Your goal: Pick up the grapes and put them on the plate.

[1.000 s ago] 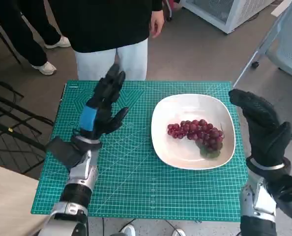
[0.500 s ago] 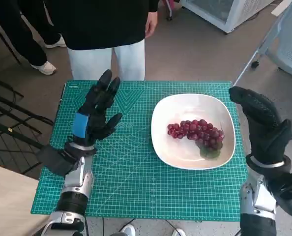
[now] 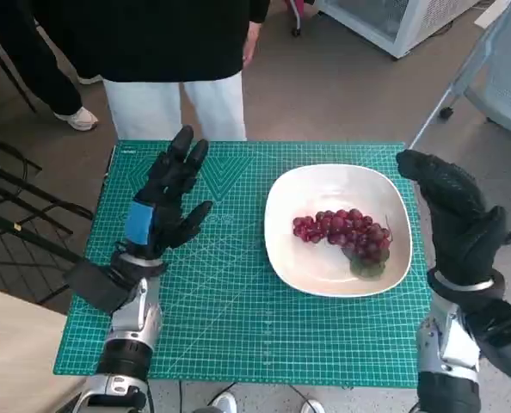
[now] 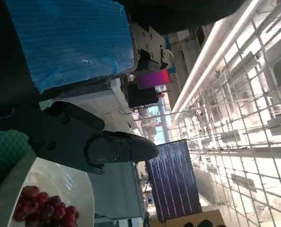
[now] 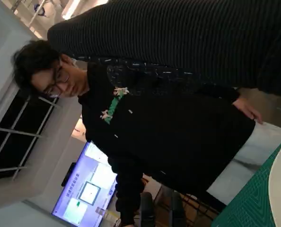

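A bunch of red grapes lies inside the white plate on the right half of the green cutting mat. My left hand is raised over the mat's left side, fingers spread and holding nothing. Beside the plate's right rim my right hand is upright in its black glove, fingers together and empty. The left wrist view catches the grapes and the plate's rim beyond my own black fingers. In the right wrist view the glove is a dark band.
A person in a black top and white trousers stands at the mat's far edge, also filling the right wrist view. A chair's legs stand at the left, a grey chair at the far right. A wooden surface lies at the near left.
My left hand has drawn back toward me and to the left, away from the mat's far edge. The person has shifted left. My right hand and the grapes have stayed put.
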Tool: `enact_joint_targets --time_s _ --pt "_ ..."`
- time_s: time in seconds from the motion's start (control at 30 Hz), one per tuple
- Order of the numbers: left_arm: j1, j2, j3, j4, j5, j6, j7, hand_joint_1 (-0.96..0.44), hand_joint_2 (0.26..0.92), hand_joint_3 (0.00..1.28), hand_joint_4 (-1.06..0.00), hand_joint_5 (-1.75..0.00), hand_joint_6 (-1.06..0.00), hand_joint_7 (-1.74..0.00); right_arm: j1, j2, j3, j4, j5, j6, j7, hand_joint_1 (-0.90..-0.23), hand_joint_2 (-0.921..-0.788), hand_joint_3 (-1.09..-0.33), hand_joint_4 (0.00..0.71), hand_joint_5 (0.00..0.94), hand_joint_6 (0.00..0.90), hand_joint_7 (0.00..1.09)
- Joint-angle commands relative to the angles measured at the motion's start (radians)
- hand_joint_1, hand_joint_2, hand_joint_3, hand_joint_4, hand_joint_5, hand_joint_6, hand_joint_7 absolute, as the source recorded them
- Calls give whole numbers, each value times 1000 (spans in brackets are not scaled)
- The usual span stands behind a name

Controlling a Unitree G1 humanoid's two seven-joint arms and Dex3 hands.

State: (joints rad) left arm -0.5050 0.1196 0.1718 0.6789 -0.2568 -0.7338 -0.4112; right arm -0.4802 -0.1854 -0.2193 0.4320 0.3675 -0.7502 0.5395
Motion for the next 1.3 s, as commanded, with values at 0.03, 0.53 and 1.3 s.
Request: enact_joint_targets --time_s 0.03,0.53,1.3 --pt "21 -1 0 -21 0 -1 -2 -465 921 278 -306 -12 -328 -30 7 5 2 18 12 0 9 -555 -921 -711 163 0 -1 325" --pt "75 -20 -2 -88 -39 55 -26 -461 921 268 -337 -16 -348 -30 15 4 4 19 15 13 7 -562 -921 -703 166 2 -1 334" --pt "124 -23 4 -133 -25 37 -12 -460 921 258 -365 -15 -388 -35 16 1 12 55 -6 -13 15 -572 -921 -697 162 0 -1 315"
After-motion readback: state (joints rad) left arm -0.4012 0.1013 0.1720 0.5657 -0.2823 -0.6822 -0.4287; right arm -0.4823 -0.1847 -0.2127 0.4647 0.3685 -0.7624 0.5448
